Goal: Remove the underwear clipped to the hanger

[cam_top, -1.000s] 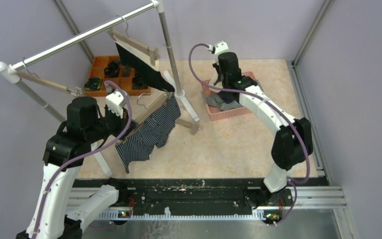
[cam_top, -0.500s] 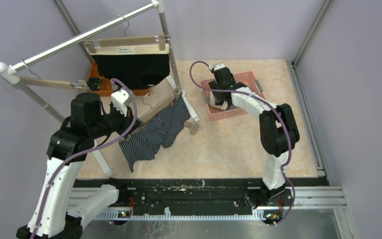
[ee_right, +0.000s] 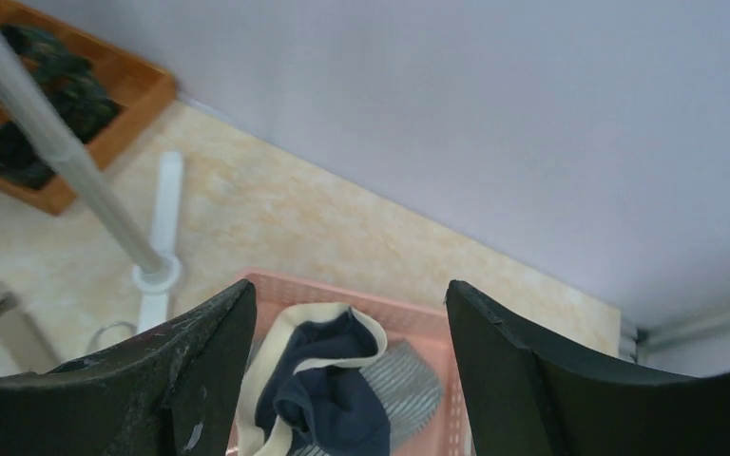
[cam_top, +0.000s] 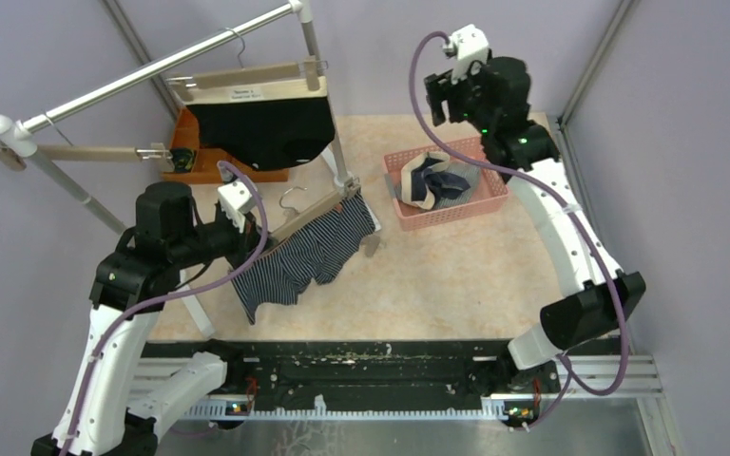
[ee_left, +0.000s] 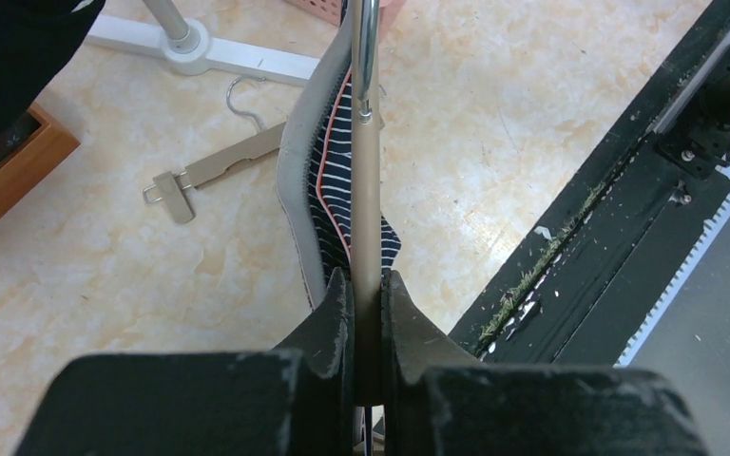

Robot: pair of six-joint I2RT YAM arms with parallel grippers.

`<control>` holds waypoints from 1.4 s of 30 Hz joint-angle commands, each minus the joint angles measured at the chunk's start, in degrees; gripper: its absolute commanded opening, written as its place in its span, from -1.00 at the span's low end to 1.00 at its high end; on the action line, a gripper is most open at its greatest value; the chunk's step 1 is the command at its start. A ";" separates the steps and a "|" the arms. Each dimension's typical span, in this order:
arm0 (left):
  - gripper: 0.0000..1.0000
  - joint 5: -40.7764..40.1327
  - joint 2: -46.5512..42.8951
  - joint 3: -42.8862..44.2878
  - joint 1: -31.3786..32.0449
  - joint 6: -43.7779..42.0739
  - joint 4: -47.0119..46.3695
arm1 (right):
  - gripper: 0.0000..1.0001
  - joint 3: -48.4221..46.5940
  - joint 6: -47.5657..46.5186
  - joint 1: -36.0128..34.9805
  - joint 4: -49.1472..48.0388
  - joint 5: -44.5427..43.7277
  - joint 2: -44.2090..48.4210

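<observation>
My right gripper point(ee_right: 350, 296) hangs wide open and empty at upper right, above the basket point(cam_top: 490, 196), where two pairs point(cam_top: 430, 180) already lie. My left gripper point(ee_left: 366, 294) is clamped on the hanger point(ee_left: 366, 190) carrying striped underwear point(cam_top: 304, 261), centre left. Black underwear point(cam_top: 261, 128), upper left, is not yet unclipped

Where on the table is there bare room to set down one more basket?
Free: the wide beige patch between the pink basket, the black front rail and the striped boxers. Crowded: the left back, around the rack foot and the orange tray.
</observation>
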State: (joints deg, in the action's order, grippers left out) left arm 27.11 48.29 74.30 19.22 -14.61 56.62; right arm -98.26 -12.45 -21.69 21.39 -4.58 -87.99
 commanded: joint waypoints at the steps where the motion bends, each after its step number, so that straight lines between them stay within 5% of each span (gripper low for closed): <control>1: -1.00 3.30 -2.20 -1.34 -0.25 -3.25 -1.61 | 0.46 -0.76 -2.46 6.89 4.73 31.10 2.45; 8: -1.00 4.58 -1.74 -1.03 -0.28 -2.86 -4.10 | 0.39 -4.96 -5.51 8.94 16.23 53.69 -2.03; 13: -1.00 6.51 -1.07 -1.25 -0.24 -1.99 -7.83 | 0.34 -7.75 -13.02 1.65 24.97 47.60 -3.82; 42: -1.00 11.77 4.11 -2.84 -0.24 -3.76 -15.03 | 0.44 -12.11 -16.69 -4.60 30.16 63.70 -5.48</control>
State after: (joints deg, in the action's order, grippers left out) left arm 35.46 52.56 71.61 19.22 -16.99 46.94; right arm -107.74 -27.05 -25.87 50.98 53.39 -93.08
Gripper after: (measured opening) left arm 0.093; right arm 0.718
